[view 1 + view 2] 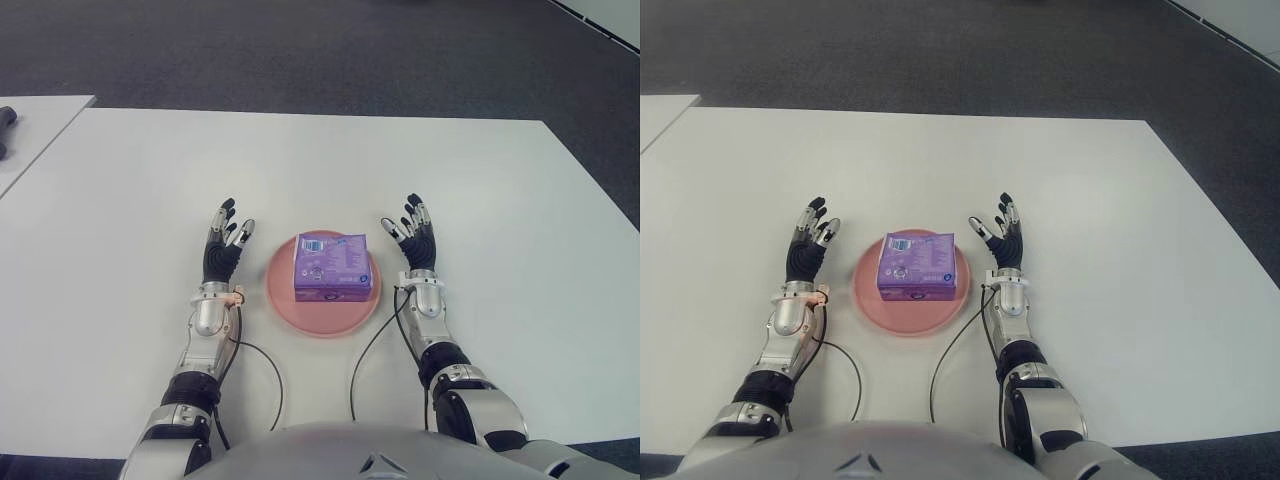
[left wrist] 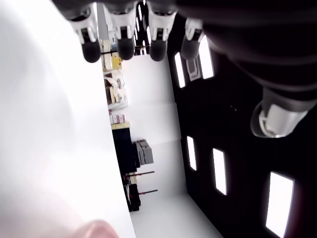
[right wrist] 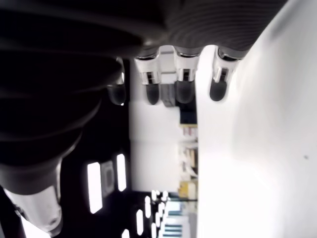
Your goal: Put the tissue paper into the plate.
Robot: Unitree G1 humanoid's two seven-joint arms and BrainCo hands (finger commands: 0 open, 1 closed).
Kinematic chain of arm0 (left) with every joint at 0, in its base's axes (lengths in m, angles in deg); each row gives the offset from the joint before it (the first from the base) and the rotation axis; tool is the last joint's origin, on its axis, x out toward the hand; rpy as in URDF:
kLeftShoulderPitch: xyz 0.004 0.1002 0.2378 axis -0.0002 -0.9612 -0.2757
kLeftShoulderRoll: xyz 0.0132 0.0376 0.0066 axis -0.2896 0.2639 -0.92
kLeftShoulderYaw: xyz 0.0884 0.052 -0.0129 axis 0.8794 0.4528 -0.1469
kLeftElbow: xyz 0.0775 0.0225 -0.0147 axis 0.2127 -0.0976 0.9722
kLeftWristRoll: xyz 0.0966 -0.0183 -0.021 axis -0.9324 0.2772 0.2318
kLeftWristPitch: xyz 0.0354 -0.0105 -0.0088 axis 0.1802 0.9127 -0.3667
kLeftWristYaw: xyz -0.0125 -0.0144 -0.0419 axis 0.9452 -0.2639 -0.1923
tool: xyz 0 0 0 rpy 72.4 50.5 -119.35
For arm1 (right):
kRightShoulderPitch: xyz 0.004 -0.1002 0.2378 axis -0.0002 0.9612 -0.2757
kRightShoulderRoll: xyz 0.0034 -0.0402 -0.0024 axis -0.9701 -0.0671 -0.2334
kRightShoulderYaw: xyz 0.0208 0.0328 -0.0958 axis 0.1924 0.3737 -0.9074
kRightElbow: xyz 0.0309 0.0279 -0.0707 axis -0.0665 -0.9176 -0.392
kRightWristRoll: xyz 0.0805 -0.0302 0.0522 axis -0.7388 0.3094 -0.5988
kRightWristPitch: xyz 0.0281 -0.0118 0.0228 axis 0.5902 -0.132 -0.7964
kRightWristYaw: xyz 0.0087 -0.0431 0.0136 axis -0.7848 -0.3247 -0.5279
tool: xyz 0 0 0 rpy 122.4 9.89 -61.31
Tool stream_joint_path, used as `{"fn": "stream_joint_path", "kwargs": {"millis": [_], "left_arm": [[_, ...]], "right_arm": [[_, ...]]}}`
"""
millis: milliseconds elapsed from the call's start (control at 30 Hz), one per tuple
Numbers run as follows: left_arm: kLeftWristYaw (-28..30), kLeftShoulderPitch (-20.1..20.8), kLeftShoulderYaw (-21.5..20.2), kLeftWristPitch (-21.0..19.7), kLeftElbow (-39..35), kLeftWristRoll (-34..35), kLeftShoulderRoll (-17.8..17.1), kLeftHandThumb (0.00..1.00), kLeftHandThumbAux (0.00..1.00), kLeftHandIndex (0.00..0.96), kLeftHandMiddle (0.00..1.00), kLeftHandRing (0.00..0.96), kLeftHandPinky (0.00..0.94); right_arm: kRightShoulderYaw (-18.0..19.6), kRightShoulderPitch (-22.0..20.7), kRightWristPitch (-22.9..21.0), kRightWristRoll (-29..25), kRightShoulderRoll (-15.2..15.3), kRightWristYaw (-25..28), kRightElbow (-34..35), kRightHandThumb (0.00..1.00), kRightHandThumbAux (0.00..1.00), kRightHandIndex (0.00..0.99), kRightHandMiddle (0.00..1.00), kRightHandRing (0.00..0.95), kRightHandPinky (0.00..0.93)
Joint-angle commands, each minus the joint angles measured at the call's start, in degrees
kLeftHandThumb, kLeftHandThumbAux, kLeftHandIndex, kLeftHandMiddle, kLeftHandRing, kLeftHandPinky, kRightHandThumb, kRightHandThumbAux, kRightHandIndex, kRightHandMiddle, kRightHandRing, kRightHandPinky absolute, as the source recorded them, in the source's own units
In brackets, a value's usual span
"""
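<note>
I am leaning over a broad white table [image 1: 130, 200] that is filling most of my forward view, with dark grey carpet [image 1: 300, 50] running beyond its far edge at twelve o'clock. A second white tabletop [image 1: 30, 125] is showing at about ten o'clock, separated from mine by a narrow gap, with a small dark object [image 1: 6, 118] lying on it that I cannot identify.

My wrist cameras are showing what my eyes are not: past my fingers, shelving, a dark cabinet and rows of bright ceiling lights are appearing in the room behind. The left one is also showing a bit of the plate's edge, but neither is showing the package, which only my eye views are taking in.

The tissue paper [image 1: 332, 266] is a flat purple rectangular pack with a pale printed label and a barcode patch near its far left corner. It is lying flat inside the round pink plate [image 1: 285, 300], roughly centred, directly in front of me.

My left hand [image 1: 224, 250] is sitting at nine o'clock of the plate, just beside its rim, fingers extended and spread, gripping nothing. My right hand [image 1: 415, 240] is at three o'clock of the plate, likewise splayed and empty. Black cables [image 1: 262, 362] are trailing from both wrists across the table toward my body.
</note>
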Motion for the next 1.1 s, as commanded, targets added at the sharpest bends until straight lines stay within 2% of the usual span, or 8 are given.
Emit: {"fn": "stream_joint_path", "kwargs": {"millis": [33,200,1100], "left_arm": [[0.6,-1.1,-0.3,0.0,-0.4,0.3,0.1,0.0,0.443,0.0,0.0,0.0,0.0],[0.0,-1.4,-0.3,-0.5,-1.1,-0.2,0.1,0.0,0.435,0.0,0.0,0.0,0.0],[0.1,-2.0,-0.9,-0.9,-1.8,-0.1,-0.2,0.0,0.439,0.0,0.0,0.0,0.0]], "right_arm": [[-0.2,6.7,0.4,1.1,0.0,-0.5,1.3,0.041,0.628,0.0,0.0,0.0,0.0],[-0.7,9.5,0.0,0.6,-0.5,0.7,7.3,0.036,0.614,0.0,0.0,0.0,0.0],[-0.2,14.8,-3.9,-0.9,-1.2,3.5,17.2,0.023,0.61,0.0,0.0,0.0,0.0]]}}
